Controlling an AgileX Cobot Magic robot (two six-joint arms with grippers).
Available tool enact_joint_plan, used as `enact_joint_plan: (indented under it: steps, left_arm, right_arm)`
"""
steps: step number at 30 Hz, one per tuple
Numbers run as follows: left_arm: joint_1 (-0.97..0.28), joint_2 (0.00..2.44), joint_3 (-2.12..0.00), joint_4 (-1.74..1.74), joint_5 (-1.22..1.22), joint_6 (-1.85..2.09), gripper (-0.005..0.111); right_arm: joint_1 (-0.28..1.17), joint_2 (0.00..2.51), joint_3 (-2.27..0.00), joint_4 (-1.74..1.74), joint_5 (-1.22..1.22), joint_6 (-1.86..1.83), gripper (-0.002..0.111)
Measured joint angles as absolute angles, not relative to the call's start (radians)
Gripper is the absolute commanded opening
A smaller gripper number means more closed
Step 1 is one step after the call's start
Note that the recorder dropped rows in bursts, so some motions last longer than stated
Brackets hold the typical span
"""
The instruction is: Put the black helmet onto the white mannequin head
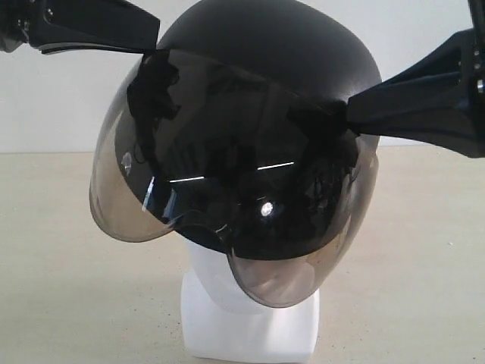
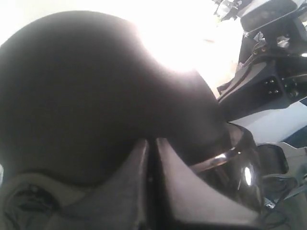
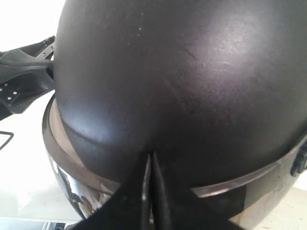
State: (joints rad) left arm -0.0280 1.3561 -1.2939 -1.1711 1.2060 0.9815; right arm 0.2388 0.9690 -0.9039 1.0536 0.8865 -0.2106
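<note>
The left hand point(image 1: 154, 34) has its fingers point(image 2: 139, 163) pressed together, tips at the helmet's point(image 1: 273, 45) upper visor point(image 1: 227, 174) edge. The right hand point(image 1: 355, 112) is likewise closed at the helmet's other side; whether either pinches the rim I cannot tell. The helmet sits tilted over the head point(image 1: 250, 326), which stands on the counter point(image 1: 424, 265) — only chin and neck base show.

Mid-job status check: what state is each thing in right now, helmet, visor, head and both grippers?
Matte black rounded helmet: seated over the head, covering its crown.
Smoky-brown bubble visor: down, over the face.
White mannequin head: upright on its blocky base, only chin and neck showing.
Left gripper: shut, fingertips against the helmet shell.
Right gripper: shut, fingertips against the helmet near its rim.
</note>
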Motion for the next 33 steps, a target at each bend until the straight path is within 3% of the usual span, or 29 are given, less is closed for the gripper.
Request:
enact_joint_plan:
  steps: [8, 26, 33]
  left_arm:
    - [-0.029, 1.37, -1.294, -1.123, 1.208, 0.961, 0.004]
    - [-0.033, 1.363, -1.424, -1.235, 1.214, 0.969, 0.004]
    - [-0.103, 1.374, -1.424, -1.175, 1.216, 0.969, 0.004]
  right_arm:
    - [0.239, 0.989, -1.011, 1.047, 0.853, -0.226, 0.0]
    - [0.239, 0.989, -1.015, 1.047, 0.875, -0.227, 0.0]
    - [0.239, 0.989, -1.015, 1.047, 0.871, -0.227, 0.0]
